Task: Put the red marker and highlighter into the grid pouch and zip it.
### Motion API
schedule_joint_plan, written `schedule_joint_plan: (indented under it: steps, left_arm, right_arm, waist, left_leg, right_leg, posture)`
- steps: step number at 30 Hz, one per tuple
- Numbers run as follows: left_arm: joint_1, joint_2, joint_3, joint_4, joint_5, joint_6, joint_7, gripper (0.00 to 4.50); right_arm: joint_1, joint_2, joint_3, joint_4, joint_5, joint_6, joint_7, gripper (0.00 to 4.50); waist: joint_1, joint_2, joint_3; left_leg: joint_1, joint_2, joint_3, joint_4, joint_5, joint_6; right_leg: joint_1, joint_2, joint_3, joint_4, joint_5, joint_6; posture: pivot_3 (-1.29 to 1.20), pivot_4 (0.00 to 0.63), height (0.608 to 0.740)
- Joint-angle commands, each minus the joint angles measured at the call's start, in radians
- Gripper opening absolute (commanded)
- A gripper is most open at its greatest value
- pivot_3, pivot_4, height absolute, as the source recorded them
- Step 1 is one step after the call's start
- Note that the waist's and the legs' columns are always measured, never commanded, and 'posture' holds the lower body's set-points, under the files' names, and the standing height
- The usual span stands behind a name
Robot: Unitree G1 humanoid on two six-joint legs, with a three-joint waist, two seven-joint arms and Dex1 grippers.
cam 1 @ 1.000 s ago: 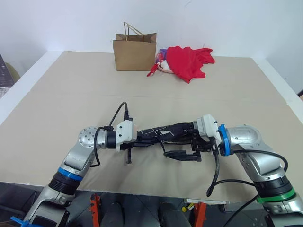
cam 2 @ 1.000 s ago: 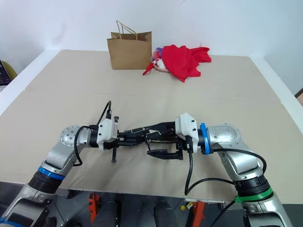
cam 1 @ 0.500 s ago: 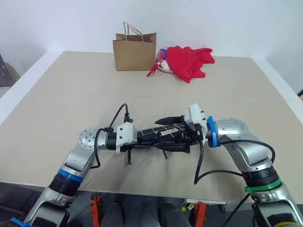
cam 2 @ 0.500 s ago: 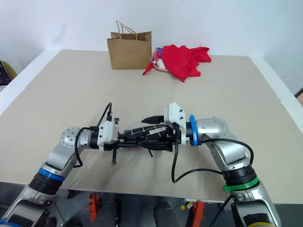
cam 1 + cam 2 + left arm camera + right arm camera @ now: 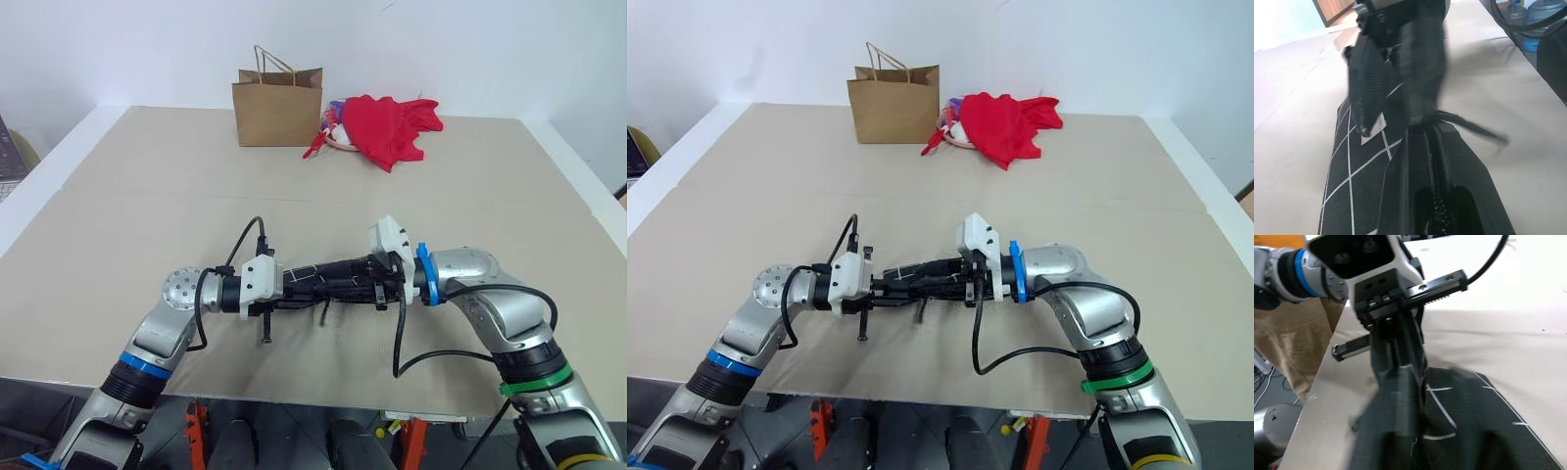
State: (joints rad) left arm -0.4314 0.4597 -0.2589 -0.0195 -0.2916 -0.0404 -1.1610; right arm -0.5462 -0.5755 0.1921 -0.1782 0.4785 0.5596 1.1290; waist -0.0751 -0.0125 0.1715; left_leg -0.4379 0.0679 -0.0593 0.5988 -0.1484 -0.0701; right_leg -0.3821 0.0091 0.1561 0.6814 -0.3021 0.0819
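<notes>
While the left tool clamps the grid pouch point(image 5: 328, 276), the beige table point(image 5: 147, 196) — white-walled room — holds a paper bag point(image 5: 278, 108).

matt black woven cloth grid pouch point(image 5: 328, 277); creased brown paper bag point(image 5: 278, 108).

We count one grid pouch point(image 5: 328, 277), one brown paper bag point(image 5: 277, 108), one heap of red cloth point(image 5: 387, 126) and two grippers, left point(image 5: 294, 286) and right point(image 5: 355, 277).

left gripper point(image 5: 292, 287): clamped, pointed right, arm held level | right gripper point(image 5: 345, 277): closing, pointed left, wrist bent, tips met with the left's
</notes>
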Motion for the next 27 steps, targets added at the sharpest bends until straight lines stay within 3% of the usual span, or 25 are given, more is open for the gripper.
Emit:
schedule_joint_plan:
  steps: [1,10,22,23,25,26,27]
  left_arm:
    - [0.000,0.008,0.020,-0.039,-0.003,-0.010,0.004,0.00]
    - [-0.007,0.010,0.026,-0.030,-0.001,-0.015,0.006,0.00]
    - [-0.008,0.017,0.028,-0.022,-0.001,-0.018,0.004,0.00]
    - [-0.008,0.015,0.028,-0.022,-0.002,-0.021,0.004,0.00]
    - [-0.007,0.010,0.028,-0.023,-0.001,-0.029,0.008,0.00]
    - [-0.006,0.006,0.028,-0.024,0.002,-0.037,0.014,0.00]
    - [-0.005,0.004,0.028,-0.024,0.003,-0.040,0.016,0.00]
  right_arm:
    - [-0.018,0.003,-0.032,-0.008,0.020,0.000,-0.004,0.05]
    - [0.006,-0.007,-0.068,-0.041,0.042,-0.028,0.006,0.05]
    - [0.098,-0.111,-0.166,-0.137,0.146,0.017,0.042,0.05]
    - [0.104,-0.117,-0.163,-0.134,0.138,0.014,0.038,0.50]
    - [0.110,-0.106,-0.155,-0.123,0.108,-0.012,0.010,0.78]
    - [0.108,-0.093,-0.148,-0.116,0.095,-0.024,-0.008,1.40]
    - [0.103,-0.084,-0.140,-0.108,0.085,-0.031,-0.018,1.68]
  waist:
    - [0.000,0.000,0.000]
    - [0.000,0.000,0.000]
    - [0.000,0.000,0.000]
    - [0.000,0.000,0.000]
    - [-0.001,0.000,0.000]
    - [-0.001,0.000,0.000]
    - [-0.001,0.000,0.000]
  left_leg:
    - [0.000,0.000,0.000,0.000,0.000,0.000]
    - [0.000,0.000,0.000,0.000,0.000,0.000]
    - [0.000,0.000,0.000,0.000,0.000,0.000]
    - [0.000,0.000,0.000,0.000,0.000,0.000]
    - [0.000,0.000,0.000,0.000,0.000,0.000]
    - [0.000,0.000,0.000,0.000,0.000,0.000]
    - [0.000,0.000,0.000,0.000,0.000,0.000]
  right_leg:
    - [0.000,0.000,0.000,0.000,0.000,0.000]
    - [0.000,0.000,0.000,0.000,0.000,0.000]
    - [0.000,0.000,0.000,0.000,0.000,0.000]
    - [0.000,0.000,0.000,0.000,0.000,0.000]
    - [0.000,0.000,0.000,0.000,0.000,0.000]
    - [0.000,0.000,0.000,0.000,0.000,0.000]
    - [0.000,0.000,0.000,0.000,0.000,0.000]
  posture:
    - [0.00,0.150,0.740]
    - [0.00,0.150,0.740]
    - [0.00,0.150,0.740]
    - [0.00,0.150,0.740]
    - [0.00,0.150,0.740]
    - [0.00,0.150,0.740]
    - [0.00,0.150,0.740]
